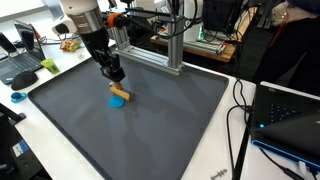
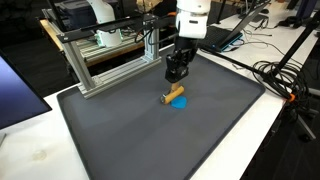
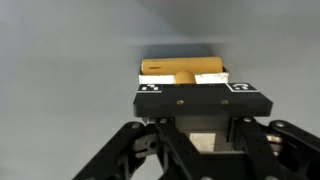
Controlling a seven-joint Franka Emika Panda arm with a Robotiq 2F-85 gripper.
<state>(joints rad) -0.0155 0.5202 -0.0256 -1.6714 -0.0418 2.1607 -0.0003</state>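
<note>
A short tan wooden cylinder (image 1: 119,96) hangs above the dark grey mat (image 1: 170,120), over a small blue piece (image 1: 116,102). Both exterior views show it, the cylinder (image 2: 175,95) and blue piece (image 2: 181,104) near the mat's middle. My gripper (image 1: 113,73) holds the cylinder's handle between its fingers, and is half open. In the wrist view a black block with two square markers (image 3: 196,97) covers the fingertips. The tan cylinder (image 3: 175,68) shows just beyond it, with a white piece (image 3: 210,77) beside it.
An aluminium frame (image 1: 150,45) stands at the mat's back edge (image 2: 110,65). Laptops (image 1: 22,62) and small objects sit on the white table beside the mat. Black cables (image 1: 240,110) run along the mat's side (image 2: 275,75). A dark monitor (image 1: 290,115) stands near one corner.
</note>
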